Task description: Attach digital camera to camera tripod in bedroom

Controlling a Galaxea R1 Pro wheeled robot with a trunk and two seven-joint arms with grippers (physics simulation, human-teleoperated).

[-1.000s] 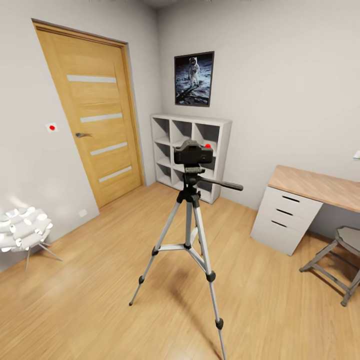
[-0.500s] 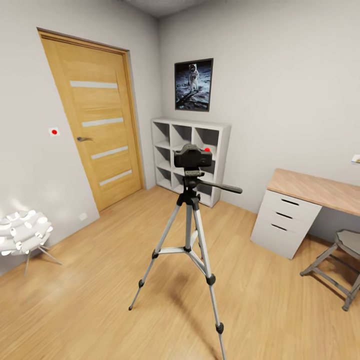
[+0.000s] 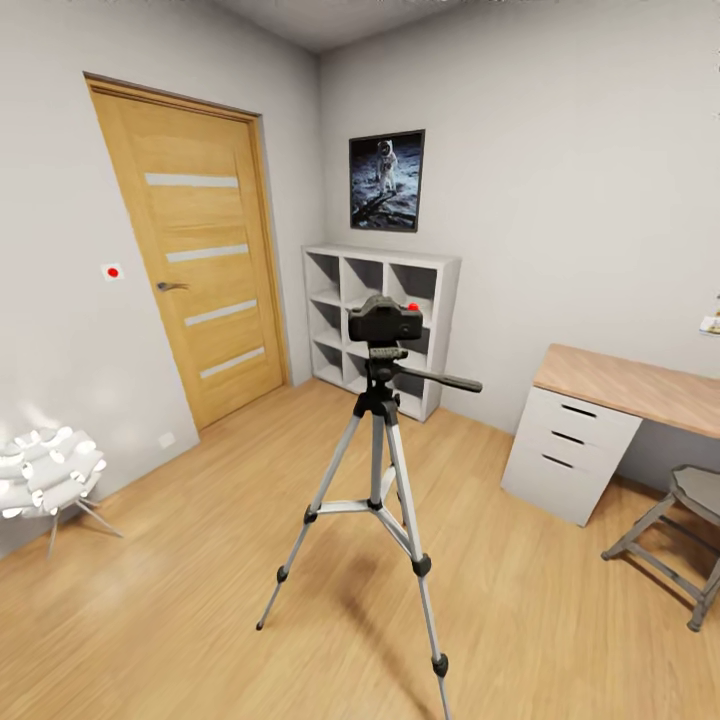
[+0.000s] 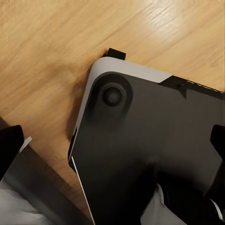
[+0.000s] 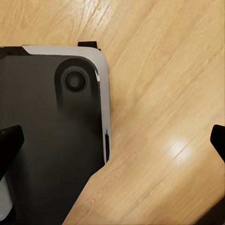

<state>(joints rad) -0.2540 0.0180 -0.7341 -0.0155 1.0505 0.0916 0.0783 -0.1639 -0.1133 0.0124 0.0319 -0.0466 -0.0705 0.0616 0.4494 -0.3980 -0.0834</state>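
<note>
Both arms' fingers (image 5: 9, 140) spread empty, well apart from digital camera (image 3: 385, 321) atop camera tripod (image 3: 378, 470).

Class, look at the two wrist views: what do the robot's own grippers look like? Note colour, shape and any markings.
Only the finger ends can be seen. The left gripper has plain matt black fingertips with blunt, angled ends. The right gripper looks the same, with black fingertips. No markings, cables or coloured parts can be made out on them.

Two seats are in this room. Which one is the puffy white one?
The chair by the left wall beside the door; the other, a grey stool, stands by the desk.
</note>
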